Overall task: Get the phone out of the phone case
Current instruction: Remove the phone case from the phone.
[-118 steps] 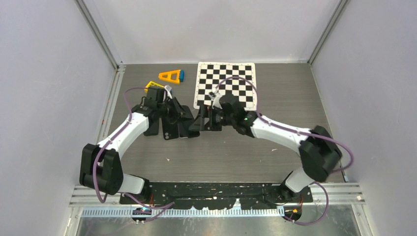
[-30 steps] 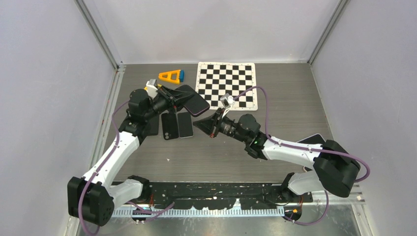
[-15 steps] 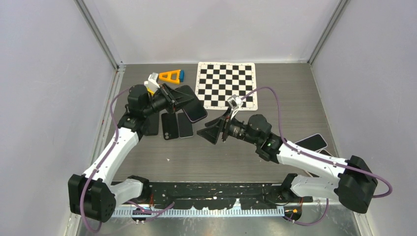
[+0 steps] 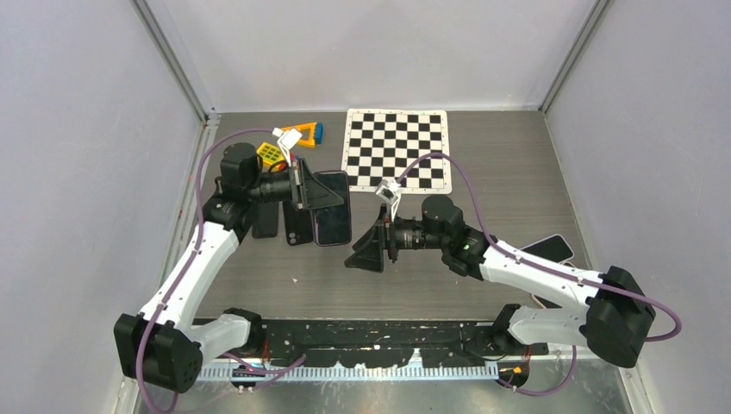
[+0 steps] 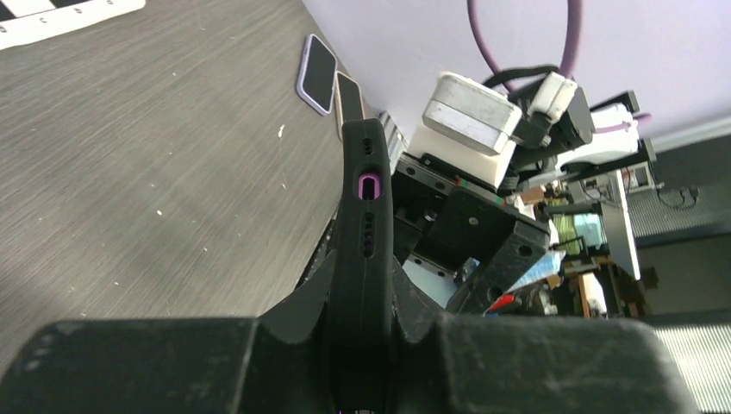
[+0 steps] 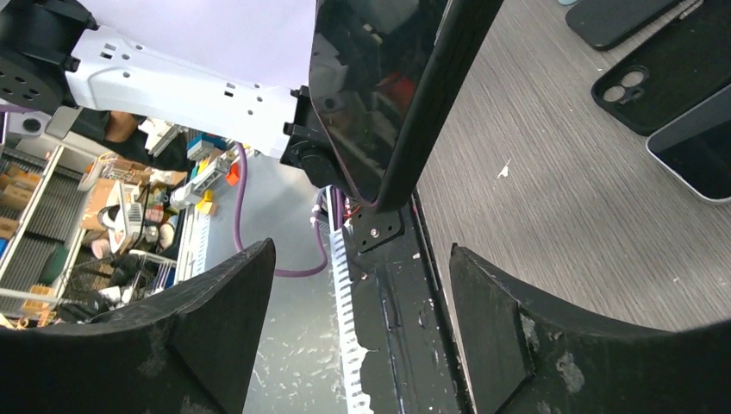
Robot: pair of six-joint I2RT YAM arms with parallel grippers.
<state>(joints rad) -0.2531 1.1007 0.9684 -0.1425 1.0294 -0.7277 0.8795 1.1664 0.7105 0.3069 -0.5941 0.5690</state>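
- The left claw is nearly closed and clamps one end of the phone, which sits inside its black case.
- In the top view the phone is over the left middle of the table with its dark screen facing up.
- From the left wrist the case is seen edge-on between the fingers, and the purple of the phone shows through the port cutout.
- The right claw is spread wide and holds nothing.
- It is near the free end of the phone, pointing toward it but apart from it.
- From the right wrist the phone stands ahead of the two spread fingers, with the glossy screen to the left and the black case rim to the right.
- A spare black case with camera holes lies flat on the table, just beside another dark case and a phone lying screen up.
- A checkerboard sheet lies at the far side, with an orange triangle and a yellow block to its left.
- Two more phones lie by the right arm.
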